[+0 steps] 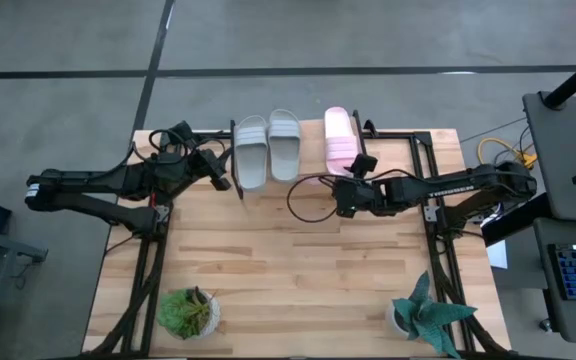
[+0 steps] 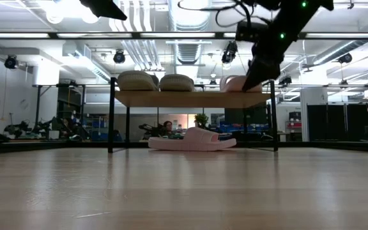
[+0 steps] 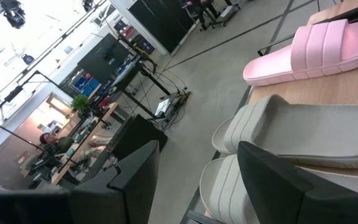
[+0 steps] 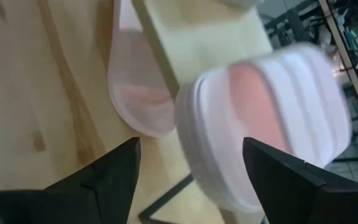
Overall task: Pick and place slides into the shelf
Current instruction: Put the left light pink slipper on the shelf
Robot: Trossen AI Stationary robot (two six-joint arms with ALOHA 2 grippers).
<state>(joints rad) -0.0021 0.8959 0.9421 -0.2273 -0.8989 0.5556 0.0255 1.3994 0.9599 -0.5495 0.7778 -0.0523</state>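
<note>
Slides: two grey ones [image 1: 267, 148] and a pink one [image 1: 340, 138] sit on the shelf [image 1: 393, 150] top; the other pink slide [image 2: 192, 139] lies on the table [image 1: 298, 280] beneath it. Right gripper [image 1: 358, 165], fingers apart, hovers just beside the shelved pink slide, gripping nothing. Left gripper [image 1: 230, 181], fingers apart and empty, waits beside the grey pair

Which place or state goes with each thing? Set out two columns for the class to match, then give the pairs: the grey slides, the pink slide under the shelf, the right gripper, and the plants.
Column 1:
1. grey slides
2. pink slide
3. right gripper
4. plants

Column 2:
A. open, beside the pink slide on the shelf
B. side by side on the shelf top
C. near corners of the table
D. on the table, beneath the shelf

Pairs: 1-B, 2-D, 3-A, 4-C
</note>
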